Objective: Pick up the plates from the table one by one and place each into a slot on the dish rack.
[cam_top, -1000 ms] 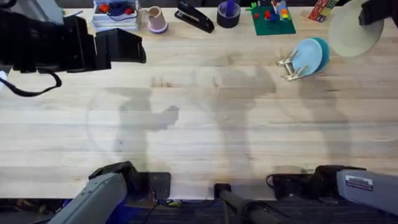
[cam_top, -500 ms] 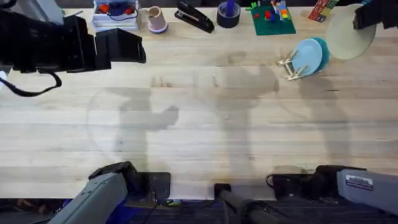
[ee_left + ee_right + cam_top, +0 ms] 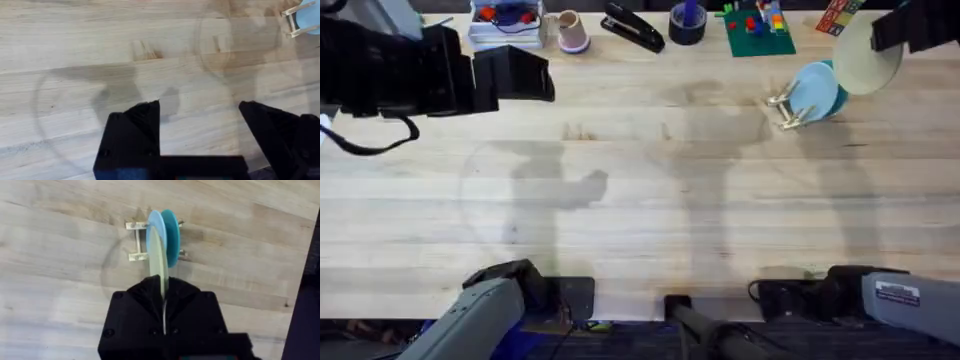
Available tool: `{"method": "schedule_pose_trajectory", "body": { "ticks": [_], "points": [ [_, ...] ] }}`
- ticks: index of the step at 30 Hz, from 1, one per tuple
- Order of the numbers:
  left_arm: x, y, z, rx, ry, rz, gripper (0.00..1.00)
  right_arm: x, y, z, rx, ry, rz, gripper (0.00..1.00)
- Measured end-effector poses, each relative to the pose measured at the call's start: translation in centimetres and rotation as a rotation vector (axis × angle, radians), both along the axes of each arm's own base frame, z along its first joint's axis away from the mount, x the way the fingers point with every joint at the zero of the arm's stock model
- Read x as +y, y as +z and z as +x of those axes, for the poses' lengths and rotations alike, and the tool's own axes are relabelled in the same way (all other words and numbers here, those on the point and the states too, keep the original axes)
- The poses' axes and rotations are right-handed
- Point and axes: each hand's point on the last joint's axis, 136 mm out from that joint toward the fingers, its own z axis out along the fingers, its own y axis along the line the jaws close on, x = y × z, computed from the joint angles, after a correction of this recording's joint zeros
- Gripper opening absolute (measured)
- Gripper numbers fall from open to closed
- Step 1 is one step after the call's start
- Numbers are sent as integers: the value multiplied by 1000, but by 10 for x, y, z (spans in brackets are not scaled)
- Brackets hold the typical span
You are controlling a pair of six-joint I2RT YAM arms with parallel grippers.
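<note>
You're mid-placement: your right gripper [image 3: 163, 297] has its fingers clamped on the cream plate [image 3: 865, 58], held edge-on just above the dish rack [image 3: 788, 108], next to the light blue plate [image 3: 154, 230]. Next, line it up with a free slot, probably the left one. Left gripper [image 3: 200, 112] hangs wide open over bare desk [image 3: 640, 200].
</note>
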Motion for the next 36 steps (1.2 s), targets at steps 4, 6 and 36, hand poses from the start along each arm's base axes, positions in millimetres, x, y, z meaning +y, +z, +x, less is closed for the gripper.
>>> {"method": "schedule_pose_trajectory", "body": {
  "ticks": [4,6,36],
  "points": [
    [0,0,0,0,0,0,966,0,-6,4,-7,0,0,28],
    [0,0,0,0,0,0,966,0,-10,7,-11,0,-1,28],
    [0,0,0,0,0,0,966,10,-78,39,-99,-5,87,28]
  ]
}}
